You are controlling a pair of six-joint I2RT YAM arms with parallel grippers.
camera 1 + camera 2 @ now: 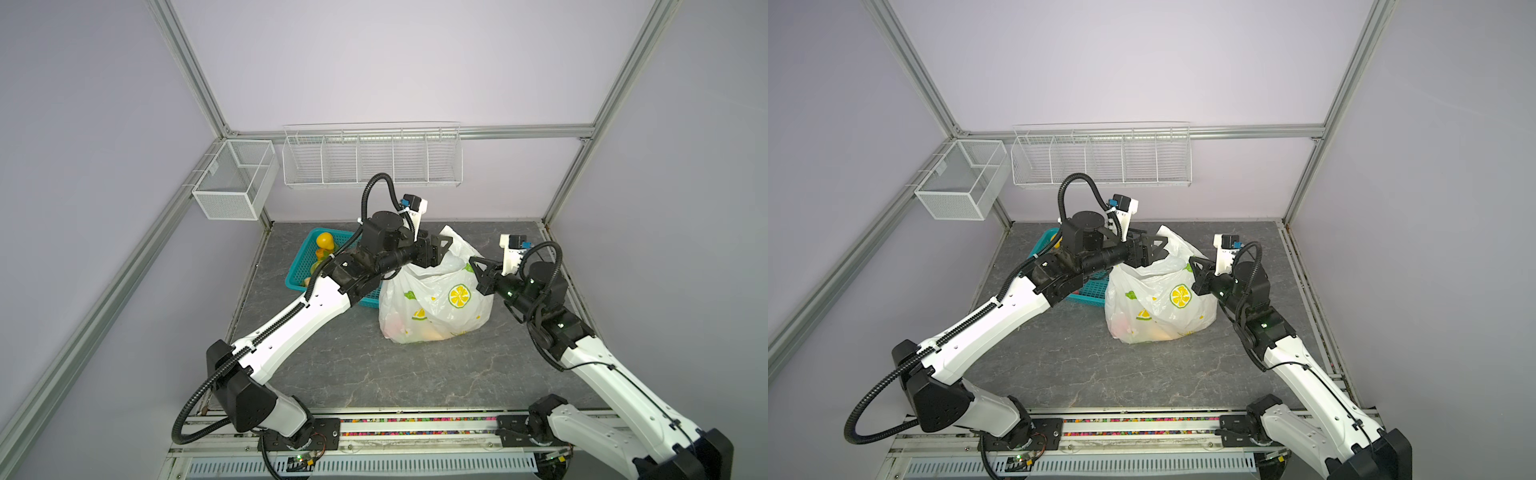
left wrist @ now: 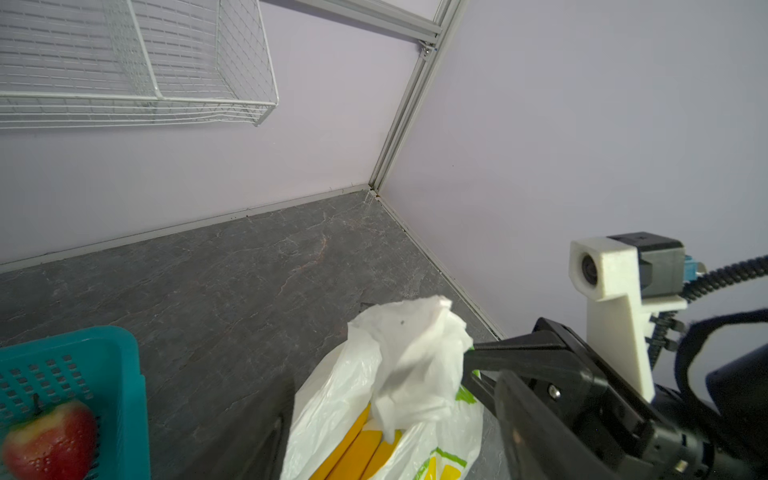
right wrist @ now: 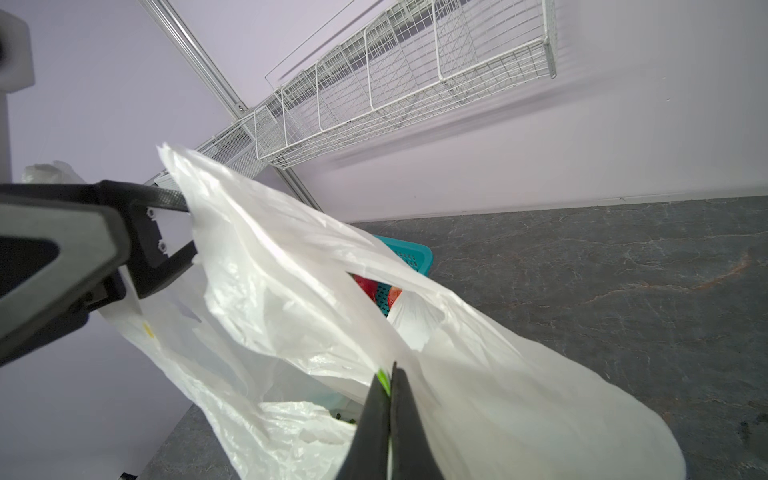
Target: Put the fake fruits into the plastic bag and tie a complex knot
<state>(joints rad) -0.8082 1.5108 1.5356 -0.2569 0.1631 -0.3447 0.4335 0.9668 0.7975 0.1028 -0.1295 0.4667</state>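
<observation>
The bag stands on the table, just beside the blue-green basket. Some fruits are inside the bag; they look like yellow pieces. Others lie in the basket, like a yellow fruit and a red fruit.

The right tool is pinched tight on the near edge of the bag. The left tool has its jaws wide apart at the far edge of the bag's mouth.

What could go wrong? The bag is thin and looks slippery. If the right tool pulls hard, the plastic may slide out or rip. Then the mouth would flop shut. If the left tool pushes down or sideways, it may tip the bag and fruits could roll out. It could also snag loose plastic when it closes.

Some things are hard to see. The left arm covers much of the basket in both top views, so I cannot count the fruits there. From above, the fruits in the bag are only soft colours through the plastic. I cannot tell if the left tool touches the plastic or only sits around it. I cannot tell the two handles apart, and I see no knot.
</observation>
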